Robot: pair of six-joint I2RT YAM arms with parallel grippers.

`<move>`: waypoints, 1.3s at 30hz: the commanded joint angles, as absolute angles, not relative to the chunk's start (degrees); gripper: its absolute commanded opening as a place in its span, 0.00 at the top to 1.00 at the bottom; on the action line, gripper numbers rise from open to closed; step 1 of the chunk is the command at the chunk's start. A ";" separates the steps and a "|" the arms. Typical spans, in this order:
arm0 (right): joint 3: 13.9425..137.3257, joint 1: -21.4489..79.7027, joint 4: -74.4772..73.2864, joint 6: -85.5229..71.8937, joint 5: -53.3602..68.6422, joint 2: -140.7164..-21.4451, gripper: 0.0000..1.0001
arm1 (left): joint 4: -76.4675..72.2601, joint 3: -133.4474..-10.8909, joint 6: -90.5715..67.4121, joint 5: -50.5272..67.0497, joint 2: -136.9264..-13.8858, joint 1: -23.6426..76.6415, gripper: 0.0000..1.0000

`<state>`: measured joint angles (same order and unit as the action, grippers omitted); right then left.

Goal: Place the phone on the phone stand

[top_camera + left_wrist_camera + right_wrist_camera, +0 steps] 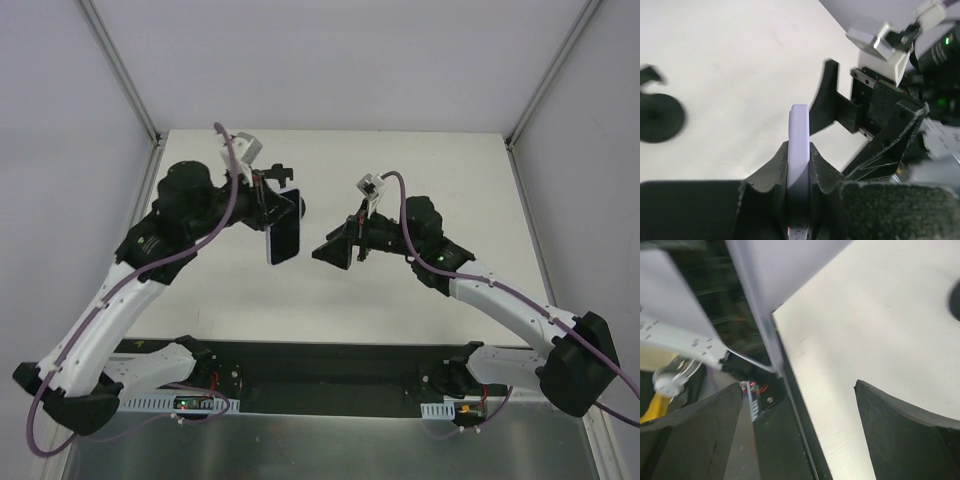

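White bench (pixel 434 297) between pale grey walls (pixel 330 60); phone (pixel 284 238), dark screen, pale edge, aloft over bench, pinched by left tool (pixel 799 172); right tool (pixel 335 250) spread, nearby; stand (pixel 657 117) on bench.

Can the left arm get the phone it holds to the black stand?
Likely yes: left gripper clamps the slim pale-edged phone, the matte-black disc-based stand sits close by, with the open right gripper on the phone's other side.
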<state>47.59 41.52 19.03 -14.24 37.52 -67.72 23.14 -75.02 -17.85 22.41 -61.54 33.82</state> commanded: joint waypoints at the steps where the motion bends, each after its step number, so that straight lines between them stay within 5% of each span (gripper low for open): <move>1: 53.43 41.57 11.96 -11.16 20.93 -68.28 0.04 | 21.88 -74.01 -12.40 -7.57 -51.86 34.10 1.00; 11: 71.52 41.66 2.11 -7.56 11.08 -84.45 0.01 | 24.17 -72.60 -11.25 -31.71 -52.29 34.10 1.00; 27: 95.44 42.10 -1.68 -0.35 1.76 -107.13 0.40 | 19.69 -62.58 -18.37 -16.26 -50.71 22.24 1.00; 39: 106.08 42.10 -2.89 2.37 1.93 -116.80 0.47 | 19.34 -61.08 -18.63 -18.90 -50.27 22.15 1.00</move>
